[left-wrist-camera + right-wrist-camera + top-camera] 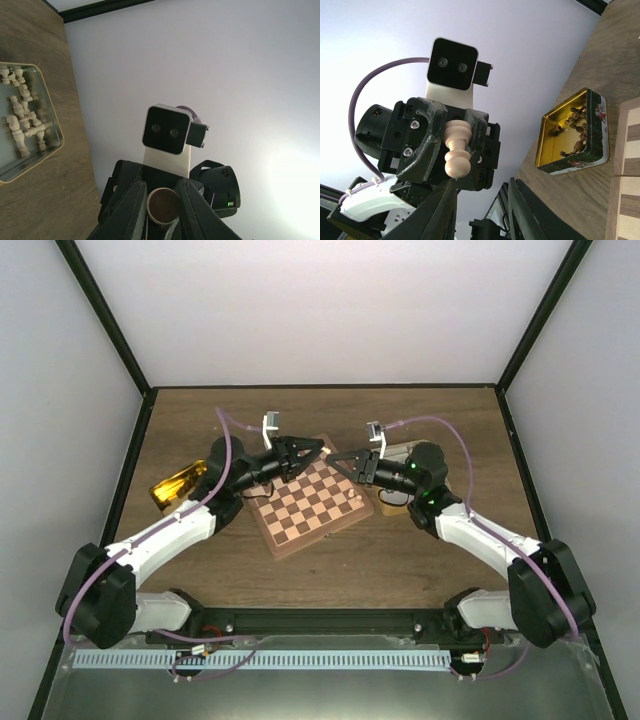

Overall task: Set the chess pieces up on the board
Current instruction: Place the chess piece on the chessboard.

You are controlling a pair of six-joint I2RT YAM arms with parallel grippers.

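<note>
So the left claw (161, 197) is clamped on a pale chess piece (457, 150), which is held in mid-air at left-centre of the right wrist view. The right claw (481, 195) is seen with fingers spread and nothing gripped, its tips just below that piece in frame. The board (315, 498) is found mid-frame in the overhead shot. A tin of pale pieces (50, 107) is spotted at the left of the left wrist view. A tin of dark ones (577, 161) is at the right of the right wrist view.
</note>
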